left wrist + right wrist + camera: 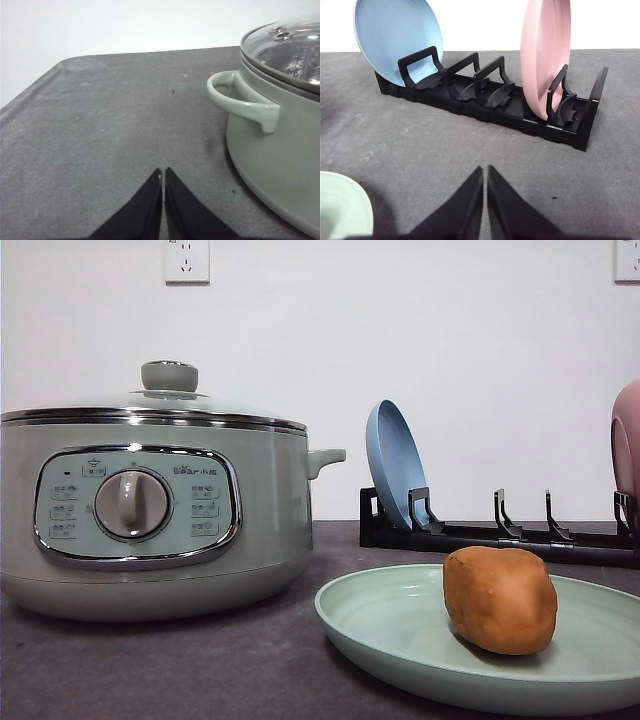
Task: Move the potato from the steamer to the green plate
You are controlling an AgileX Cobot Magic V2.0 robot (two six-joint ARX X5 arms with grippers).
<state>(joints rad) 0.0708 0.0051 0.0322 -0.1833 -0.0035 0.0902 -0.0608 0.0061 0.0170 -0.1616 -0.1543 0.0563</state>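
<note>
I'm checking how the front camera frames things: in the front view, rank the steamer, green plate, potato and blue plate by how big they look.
Largest to smallest as they appear:
1. steamer
2. green plate, cut off by the frame and nearer the camera, so its rank against the steamer is unsure
3. potato
4. blue plate, seen nearly edge-on and farther back

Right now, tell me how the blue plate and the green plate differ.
Pose: the blue plate stands on edge in the black rack; the green plate lies flat on the table.
Load: the green plate carries the potato; the blue plate holds nothing.
Colour: the blue plate is light blue, the green plate pale mint.
Both are round, shallow and matte.
</note>
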